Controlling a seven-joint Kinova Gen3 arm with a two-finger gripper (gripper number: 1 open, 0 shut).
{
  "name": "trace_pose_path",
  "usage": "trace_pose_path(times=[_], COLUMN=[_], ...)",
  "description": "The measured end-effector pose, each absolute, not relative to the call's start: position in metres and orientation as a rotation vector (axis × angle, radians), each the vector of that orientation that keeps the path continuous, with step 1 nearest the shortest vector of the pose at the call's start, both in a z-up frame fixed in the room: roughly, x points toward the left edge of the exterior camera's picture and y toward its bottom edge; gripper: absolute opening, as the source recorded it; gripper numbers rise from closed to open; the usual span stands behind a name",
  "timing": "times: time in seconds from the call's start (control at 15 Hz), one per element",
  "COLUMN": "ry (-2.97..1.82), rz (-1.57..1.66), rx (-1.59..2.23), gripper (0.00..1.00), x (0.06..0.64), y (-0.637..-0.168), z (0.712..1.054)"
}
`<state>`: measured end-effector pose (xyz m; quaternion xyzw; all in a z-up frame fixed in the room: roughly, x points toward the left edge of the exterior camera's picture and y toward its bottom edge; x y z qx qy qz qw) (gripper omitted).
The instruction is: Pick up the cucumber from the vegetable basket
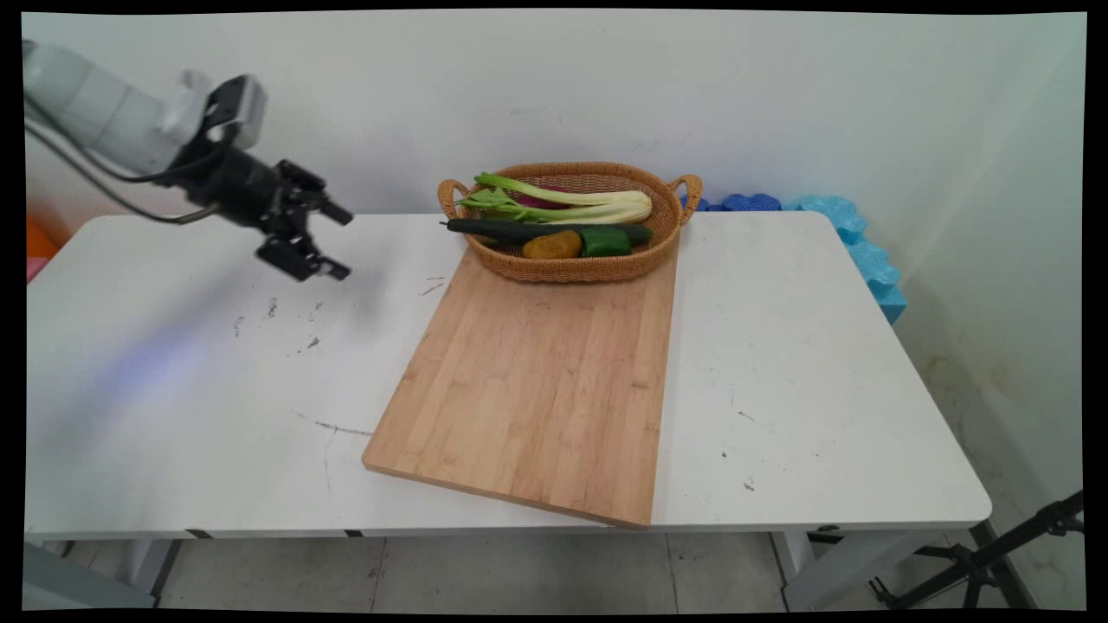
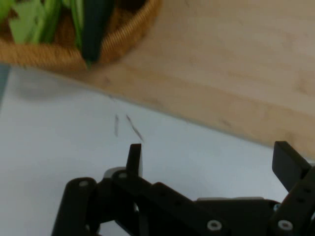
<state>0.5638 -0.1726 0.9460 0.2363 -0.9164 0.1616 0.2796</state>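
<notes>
The gripper (image 1: 338,242) hangs above the bare worktop (image 1: 173,389) with jaws spread and empty, left of the basket (image 1: 571,264) of vegetables.

White table (image 1: 822,415) against a pale wall (image 1: 779,95), grey tiled floor (image 1: 519,575) beneath, black tripod legs (image 1: 987,562) at right.

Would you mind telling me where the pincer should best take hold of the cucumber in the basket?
Probably near the cucumber's left end, coming from above. That tip juts past the basket's rim, so it is free on both sides, while its right half lies against the green pepper and the orange piece. The open pincer should straddle its narrow width, across its length.
</notes>
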Motion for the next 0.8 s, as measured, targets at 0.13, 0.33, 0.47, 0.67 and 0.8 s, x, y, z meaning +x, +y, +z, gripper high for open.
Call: trace_pose_path(times=[0.13,0.33,0.47,0.67,0.8], ry=[-2.457,-2.460,-2.465,-2.473,-2.483], rz=[0.461,0.504,0.531,0.563,0.588], rx=[0.618,0.594,0.579,0.562,0.548], gripper=[1.00,1.00,1.00,1.00,1.00], x=[0.545,0.515,0.496,0.474,0.458], y=[-0.194,-0.220,-0.237,-0.258,-0.274], z=[0.947,0.947,0.946,0.943,0.939])
